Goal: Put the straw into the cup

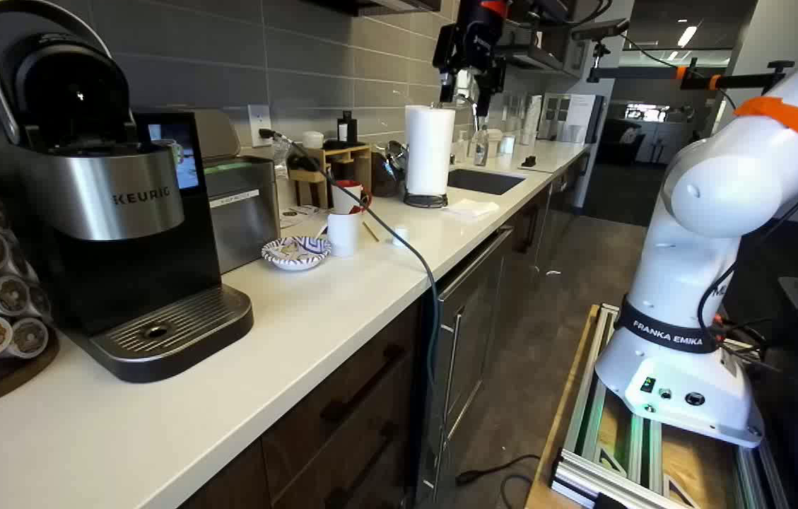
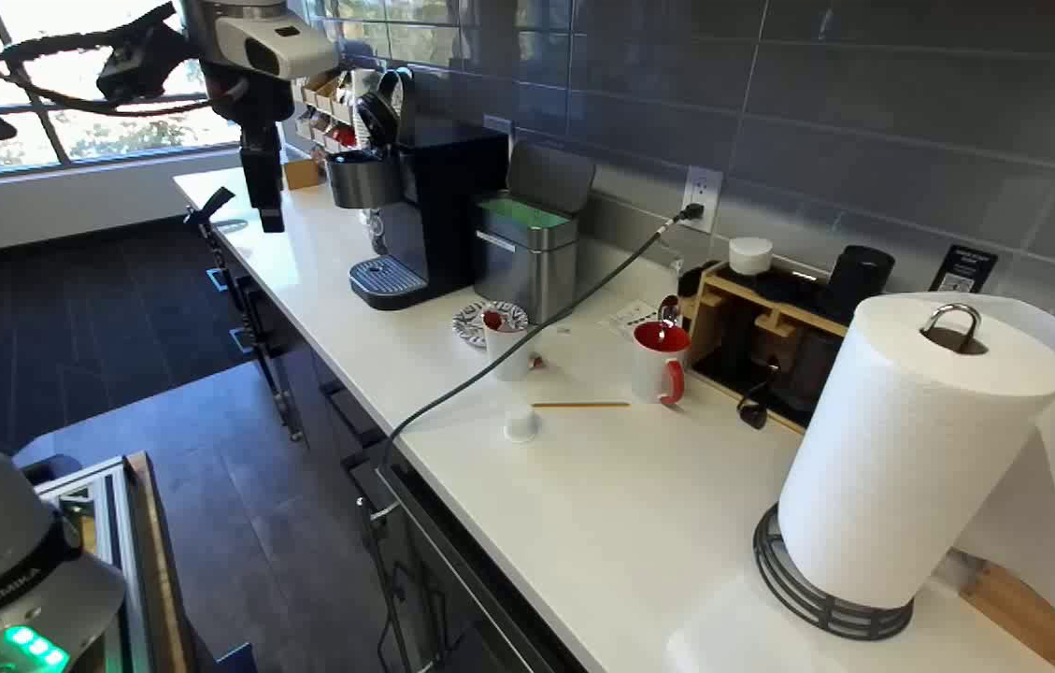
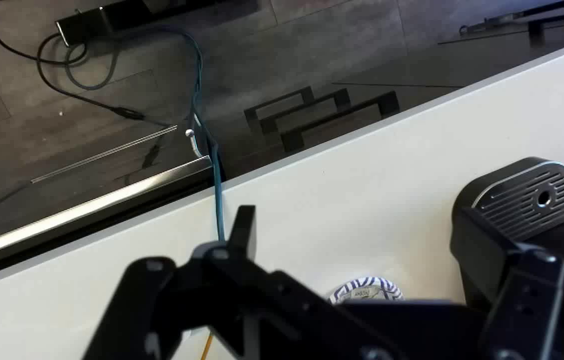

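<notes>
Wrist view | pincer [image 3: 354, 225] spread wide | pointing down | raised well above counter [image 3: 386, 190]

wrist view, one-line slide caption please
Open gripper framed against a white counter, with a patterned bowl, drip tray and part of what looks like the straw in sight.

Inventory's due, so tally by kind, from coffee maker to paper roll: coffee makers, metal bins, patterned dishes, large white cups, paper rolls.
Coffee maker: 1
Metal bin: 1
Patterned dish: 1
Large white cups: 2
Paper roll: 1
Total: 6
</notes>
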`<state>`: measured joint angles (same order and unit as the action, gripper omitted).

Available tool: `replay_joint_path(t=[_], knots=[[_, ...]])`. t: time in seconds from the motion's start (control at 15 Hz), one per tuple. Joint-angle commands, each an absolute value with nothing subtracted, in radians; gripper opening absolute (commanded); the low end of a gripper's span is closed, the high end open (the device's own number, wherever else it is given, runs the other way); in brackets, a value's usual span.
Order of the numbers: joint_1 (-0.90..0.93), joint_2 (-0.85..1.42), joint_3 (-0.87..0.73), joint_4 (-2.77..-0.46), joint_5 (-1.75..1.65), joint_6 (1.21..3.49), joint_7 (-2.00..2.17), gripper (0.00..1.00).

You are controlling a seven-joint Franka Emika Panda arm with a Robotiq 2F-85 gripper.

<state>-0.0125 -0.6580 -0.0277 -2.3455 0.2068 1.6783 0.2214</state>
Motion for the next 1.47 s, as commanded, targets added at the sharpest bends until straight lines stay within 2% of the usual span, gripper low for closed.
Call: replay_joint_path(t=[0.0, 1.27, 1.4], knots=[[-0.033, -0.657, -0.013, -2.343, 0.215, 1.675, 0.212, 1.00], [-0.033, -0.657, -0.013, -2.343, 0.215, 1.675, 0.212, 1.00], [-0.057, -0.667, 0.024, -2.390, 0.218, 1.814, 0.280, 1.00]])
